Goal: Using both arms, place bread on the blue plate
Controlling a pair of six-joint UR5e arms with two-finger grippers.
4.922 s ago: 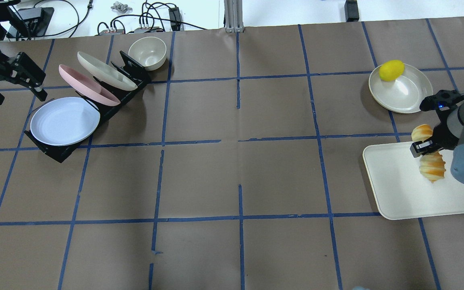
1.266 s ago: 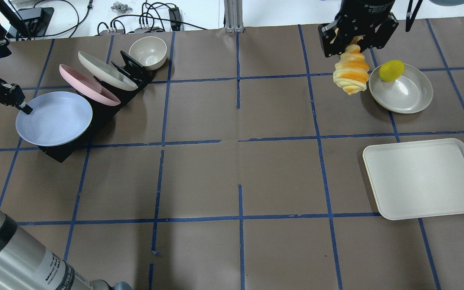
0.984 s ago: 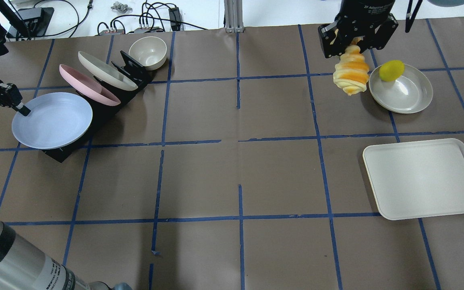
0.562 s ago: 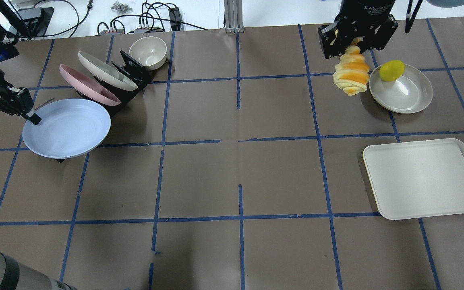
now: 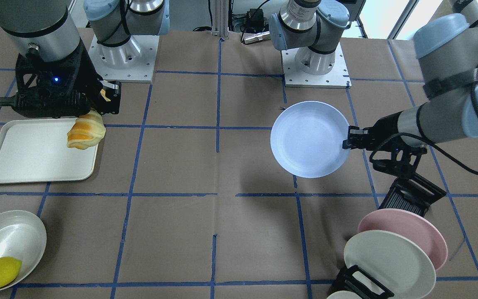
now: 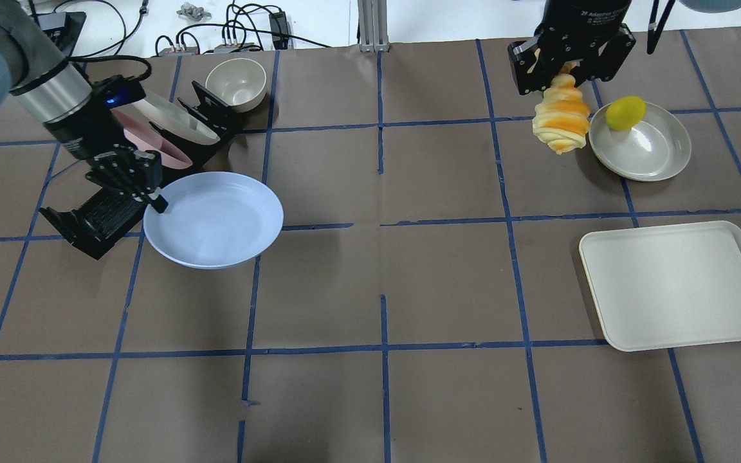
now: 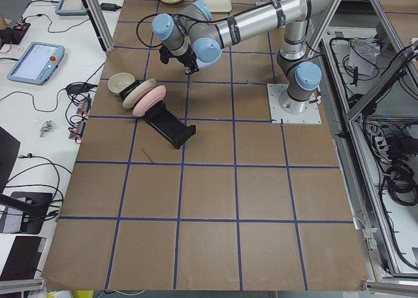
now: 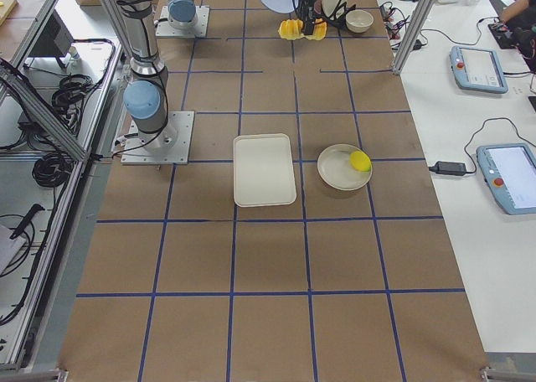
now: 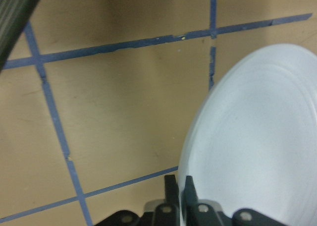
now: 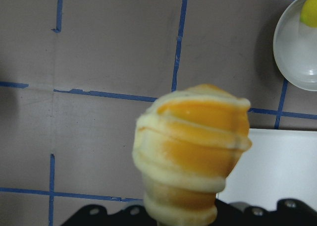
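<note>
My left gripper (image 6: 152,199) is shut on the rim of the blue plate (image 6: 216,220) and holds it tilted, above the table, just right of the black rack (image 6: 97,218). The front view shows the same grip (image 5: 348,139) on the plate (image 5: 307,139). In the left wrist view the plate (image 9: 257,146) fills the right side. My right gripper (image 6: 563,64) is shut on the top end of the bread (image 6: 562,122), which hangs upright at the far right of the table, apart from the plate. The bread fills the lower middle of the right wrist view (image 10: 195,146).
The rack holds a pink plate (image 6: 145,138) and a cream-white plate (image 6: 177,116), with a small bowl (image 6: 237,83) behind. A cream dish (image 6: 650,151) with a yellow lemon (image 6: 625,112) sits beside the bread. A white tray (image 6: 679,286) lies at the right.
My left gripper has taken the blue plate out of the rack and carried it right, toward the table's middle. My right gripper lifted the bread off the tray earlier and now holds still.
</note>
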